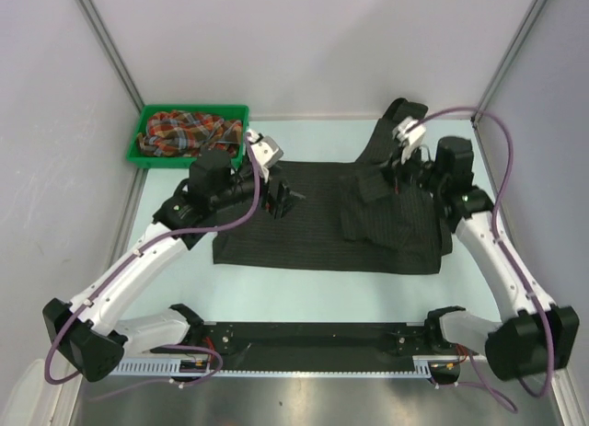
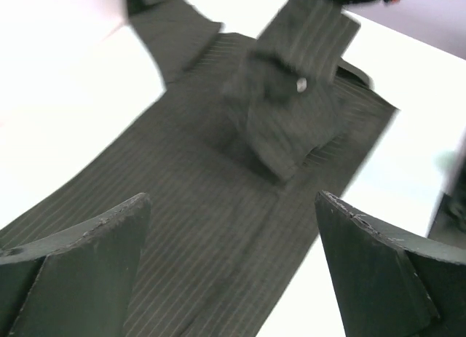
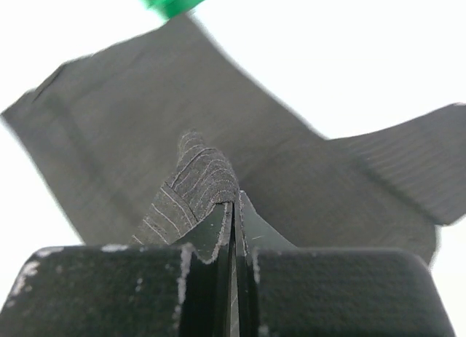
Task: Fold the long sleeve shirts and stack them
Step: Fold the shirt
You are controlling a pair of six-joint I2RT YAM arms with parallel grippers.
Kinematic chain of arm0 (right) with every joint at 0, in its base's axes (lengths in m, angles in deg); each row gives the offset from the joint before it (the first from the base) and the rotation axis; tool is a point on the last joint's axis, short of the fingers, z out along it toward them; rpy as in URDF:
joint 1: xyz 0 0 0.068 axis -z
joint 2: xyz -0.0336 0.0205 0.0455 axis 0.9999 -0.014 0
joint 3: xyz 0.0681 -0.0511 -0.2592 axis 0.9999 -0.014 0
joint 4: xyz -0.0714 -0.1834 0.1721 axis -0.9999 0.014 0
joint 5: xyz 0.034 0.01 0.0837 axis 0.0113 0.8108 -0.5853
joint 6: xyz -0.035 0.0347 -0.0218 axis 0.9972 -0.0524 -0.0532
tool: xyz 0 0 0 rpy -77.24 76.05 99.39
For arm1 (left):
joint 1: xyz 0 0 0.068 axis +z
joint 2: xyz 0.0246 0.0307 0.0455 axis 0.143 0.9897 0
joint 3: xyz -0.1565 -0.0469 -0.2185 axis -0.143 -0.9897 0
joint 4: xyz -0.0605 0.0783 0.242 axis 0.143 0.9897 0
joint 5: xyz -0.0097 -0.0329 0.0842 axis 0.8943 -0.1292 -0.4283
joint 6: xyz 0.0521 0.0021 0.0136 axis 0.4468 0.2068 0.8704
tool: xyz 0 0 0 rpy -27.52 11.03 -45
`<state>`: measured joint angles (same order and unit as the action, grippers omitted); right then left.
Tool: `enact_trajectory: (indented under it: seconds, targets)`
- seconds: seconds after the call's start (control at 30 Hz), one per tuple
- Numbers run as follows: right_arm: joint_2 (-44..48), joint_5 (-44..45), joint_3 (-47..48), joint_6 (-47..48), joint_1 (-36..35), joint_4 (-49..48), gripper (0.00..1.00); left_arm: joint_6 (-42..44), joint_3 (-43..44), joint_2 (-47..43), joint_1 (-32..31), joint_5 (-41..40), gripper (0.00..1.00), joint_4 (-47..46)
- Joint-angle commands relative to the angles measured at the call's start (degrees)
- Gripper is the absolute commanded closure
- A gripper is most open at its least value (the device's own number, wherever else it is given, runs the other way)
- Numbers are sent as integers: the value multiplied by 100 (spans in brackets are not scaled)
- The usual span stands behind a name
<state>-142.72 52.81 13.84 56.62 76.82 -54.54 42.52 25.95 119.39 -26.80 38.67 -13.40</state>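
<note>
The black pinstriped shirt [image 1: 304,233] is lying spread across the middle of the table [image 1: 313,288], bunched on its right part. There the right gripper [image 3: 234,202] is pinching a raised fold of cloth in clenched jaws. The left gripper [image 2: 233,206] is hovering over the shirt's left part, jaws released wide and empty, and the plaid shirt [image 1: 184,132] is sitting crumpled in the green bin [image 1: 198,108] at the far left.

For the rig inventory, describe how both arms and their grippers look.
Both the left arm and right arm have white shells, black joints and looping purple cables. The left gripper and right gripper have black wedge-shaped fingers with scuffed pale edges.
</note>
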Motion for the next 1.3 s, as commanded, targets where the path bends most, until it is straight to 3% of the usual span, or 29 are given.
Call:
enact_trajectory:
  seconds: [0.0, 0.27, 0.4, 0.6, 0.77, 0.87, 1.07, 1.27]
  targets:
    - [-829, -128, 852, -777, 499, -1142, 100, -230, 539, 139, 92, -728, 1, 387]
    - [-2176, -778, 1996, -189, 781, -1458, 100, -133, 268, 96, 172, -762, 0, 363]
    - [-2554, -648, 2189, 189, 746, -1784, 100, -97, 100, 17, 189, -964, 1, 310]
    - [-2740, -586, 2532, 550, 930, -1749, 100, -53, -32, 131, 224, -1597, 1, 459]
    - [-2609, -384, 2454, 682, 808, -1486, 100, -343, -111, 315, 426, -1597, 1, 556]
    - [-2355, -60, 2164, 603, 519, -863, 100, -658, -102, 404, 786, -1177, 1, 688]
    - [-1756, 627, 1039, -169, -193, -651, 100, -1046, -418, 325, 1322, -262, 1, 626]
    - [-1448, 768, 485, -2548, -379, -405, 100, -1573, -971, 219, 1384, 326, 1, 311]
